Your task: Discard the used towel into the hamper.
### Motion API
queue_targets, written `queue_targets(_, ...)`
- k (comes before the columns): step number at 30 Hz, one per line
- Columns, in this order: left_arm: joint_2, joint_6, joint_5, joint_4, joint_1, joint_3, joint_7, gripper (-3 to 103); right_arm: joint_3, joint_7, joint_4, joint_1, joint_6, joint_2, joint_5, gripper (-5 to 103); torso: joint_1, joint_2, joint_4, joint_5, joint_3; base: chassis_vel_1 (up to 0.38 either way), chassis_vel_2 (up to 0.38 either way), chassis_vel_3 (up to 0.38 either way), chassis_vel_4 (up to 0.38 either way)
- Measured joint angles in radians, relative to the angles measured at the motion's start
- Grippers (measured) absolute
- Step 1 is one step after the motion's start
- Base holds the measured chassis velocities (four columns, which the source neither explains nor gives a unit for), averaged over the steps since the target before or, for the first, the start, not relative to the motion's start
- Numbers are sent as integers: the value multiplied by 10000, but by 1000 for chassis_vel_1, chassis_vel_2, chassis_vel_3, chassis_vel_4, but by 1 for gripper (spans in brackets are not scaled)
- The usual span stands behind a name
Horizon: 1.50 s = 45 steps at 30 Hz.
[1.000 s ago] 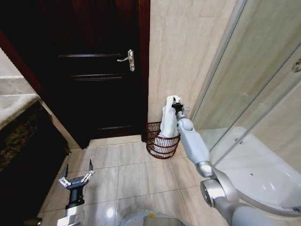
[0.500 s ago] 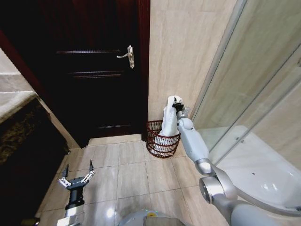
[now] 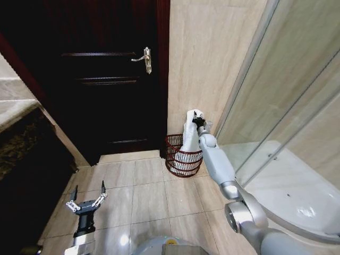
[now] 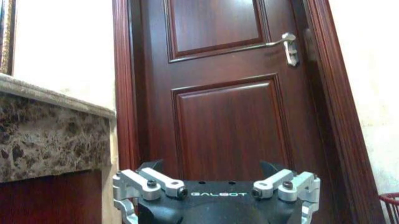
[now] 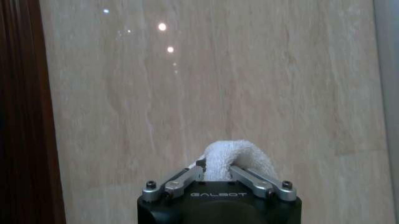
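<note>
Bathroom corner, seen from the head camera. Right gripper (image 3: pixel 197 120) raised above the hamper (image 3: pixel 184 155), fingers clamped on the upper end of a white terry towel (image 3: pixel 188 134). Towel hung down from the grip, lower end inside the basket, folds resting against the rear part of the rim. Hamper a small round dark reddish-brown wire-weave basket, tapered toward the base, set upright on the beige floor tiles (image 3: pixel 151 194) close against the beige tiled wall (image 3: pixel 204 58), between the dark wooden door (image 3: pixel 103 79) and the glass shower screen (image 3: pixel 276 90). Right arm extended forward from the lower right of the view, forearm just beside the hamper's right side.

Right wrist camera: towel (image 5: pixel 232 158) pinched between the two closed-in fingers, a rounded loop of terry cloth protruding past the fingertips; tiled wall (image 5: pixel 218 79) directly ahead, edge of the door frame (image 5: pixel 22 112) at one side.

Left gripper (image 3: pixel 86 197) held low over the floor tiles at lower left, well apart from hamper and towel, fingers spread wide, nothing between them. Left wrist camera: spread finger linkages in the foreground, panelled door (image 4: pixel 227 93) with silver lever handle (image 4: pixel 283 44) ahead, marble-fronted counter (image 4: pixel 53 135) at one side, a sliver of the hamper's rim (image 4: pixel 389 199) at the frame edge.
</note>
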Motion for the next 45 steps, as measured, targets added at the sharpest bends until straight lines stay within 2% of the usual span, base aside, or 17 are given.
queue_targets(33,0,25,104,150,-157,85,39,100,60,27,293,-506,-432,-188,-9,3,-450,-1296,2,0,-845,0,0,0,0)
queue_targets(45,0,-54,95,310,-213,140,157,100,92,247,1574,-1386,-724,-392,-7,3,-625,-1783,2,0,-1154,0,0,0,0)
